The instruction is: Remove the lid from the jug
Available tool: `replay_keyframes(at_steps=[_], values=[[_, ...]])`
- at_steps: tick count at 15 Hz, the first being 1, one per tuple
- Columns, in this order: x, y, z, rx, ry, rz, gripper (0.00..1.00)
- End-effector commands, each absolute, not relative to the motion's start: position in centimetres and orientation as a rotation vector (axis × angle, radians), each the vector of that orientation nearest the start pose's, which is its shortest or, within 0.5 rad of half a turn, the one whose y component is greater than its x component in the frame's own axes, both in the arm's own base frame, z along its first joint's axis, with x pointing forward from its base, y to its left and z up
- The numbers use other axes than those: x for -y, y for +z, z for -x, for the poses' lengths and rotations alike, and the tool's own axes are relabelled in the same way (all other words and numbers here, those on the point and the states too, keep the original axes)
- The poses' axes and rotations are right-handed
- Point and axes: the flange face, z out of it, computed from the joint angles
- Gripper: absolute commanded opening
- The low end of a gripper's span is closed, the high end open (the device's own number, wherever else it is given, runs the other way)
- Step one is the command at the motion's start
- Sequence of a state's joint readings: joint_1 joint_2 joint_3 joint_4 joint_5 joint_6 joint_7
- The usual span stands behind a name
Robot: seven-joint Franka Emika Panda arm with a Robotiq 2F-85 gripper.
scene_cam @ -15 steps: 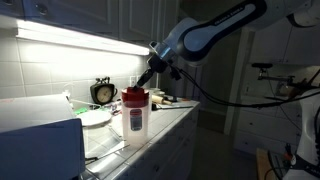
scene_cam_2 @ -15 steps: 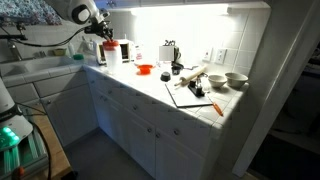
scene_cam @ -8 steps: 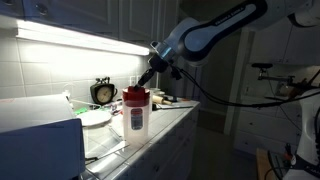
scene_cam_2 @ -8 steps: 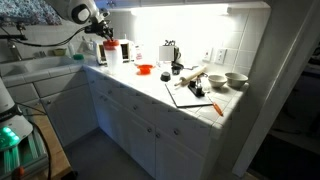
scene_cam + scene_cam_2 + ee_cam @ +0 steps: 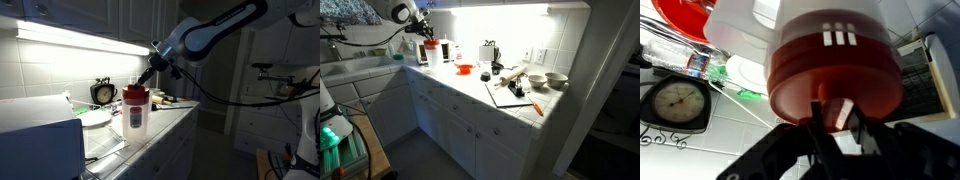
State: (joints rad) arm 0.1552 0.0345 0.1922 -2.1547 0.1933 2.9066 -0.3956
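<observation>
Lid [image 5: 135, 95] first: it is red and sits on top of the jug [image 5: 136, 122], so the job is not done yet. The jug stands up straight on the table [image 5: 172, 116], near the front edge. My tool [image 5: 144, 84] leans in at the lid from 1 o'clock, I think so it can get at the rim. In the wrist view the lid [image 5: 835, 70] fills the middle, and my tool [image 5: 837, 120] is right by its edge at 6 o'clock. Its two fingers look close together, but I cannot tell if they pinch the rim or only touch it. The jug is milky white, and I cannot tell what is inside. A black clock [image 5: 103, 92] stands at 10 o'clock from the jug, and white plates [image 5: 96, 118] lie at 9 o'clock.
</observation>
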Motion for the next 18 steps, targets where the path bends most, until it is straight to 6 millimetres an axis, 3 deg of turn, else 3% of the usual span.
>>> replay_keyframes(at_steps=[1, 12, 18], values=[[-19.5, 46.0, -55.6, 0.790, -1.085, 2.737, 0.08], [-20.5, 45.7, -56.0, 0.645, -1.059, 2.739, 0.08], [-20.2, 47.4, -55.9, 0.607, -1.106, 2.727, 0.08]])
